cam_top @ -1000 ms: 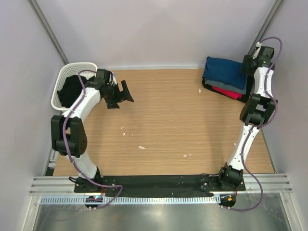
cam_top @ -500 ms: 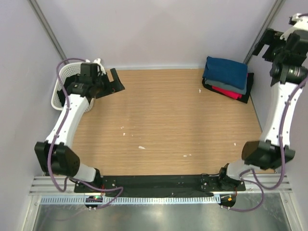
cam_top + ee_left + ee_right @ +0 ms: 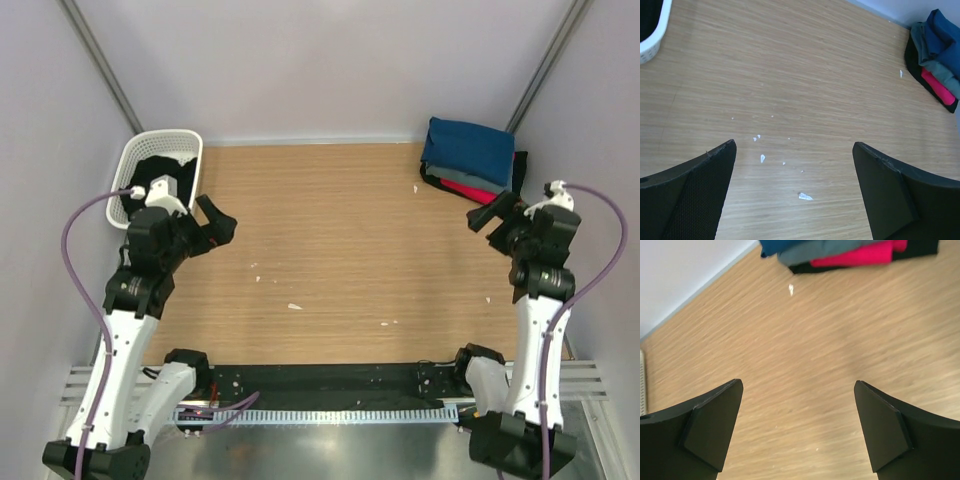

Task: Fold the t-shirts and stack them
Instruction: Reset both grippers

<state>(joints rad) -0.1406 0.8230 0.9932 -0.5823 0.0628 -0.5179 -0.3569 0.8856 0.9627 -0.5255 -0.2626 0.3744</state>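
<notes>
From above, the t-shirts point(image 3: 468, 152) sit as a folded stack in the far right corner of the counter point(image 3: 340, 250), navy on top, then grey, red and black. A white basket point(image 3: 165, 138) stands at the far left corner and holds a dark cloth point(image 3: 148, 168), too bunched to tell what it is. The left end effector point(image 3: 214, 226) hangs near the basket with its jaws spread and nothing between them. The right end effector point(image 3: 492, 214) hangs just in front of the stack, also released and empty. From the left wrist, both black fingers point(image 3: 695, 195) are wide apart over bare wood dotted with small white scraps point(image 3: 804, 196). The stack lies well away at the upper right and the basket's rim shows at the upper left. From the right wrist, the fingers point(image 3: 715, 425) are likewise parted over bare counter. The stack's navy, grey, red and black edges lie along the top, with one white scrap just before them.
</notes>
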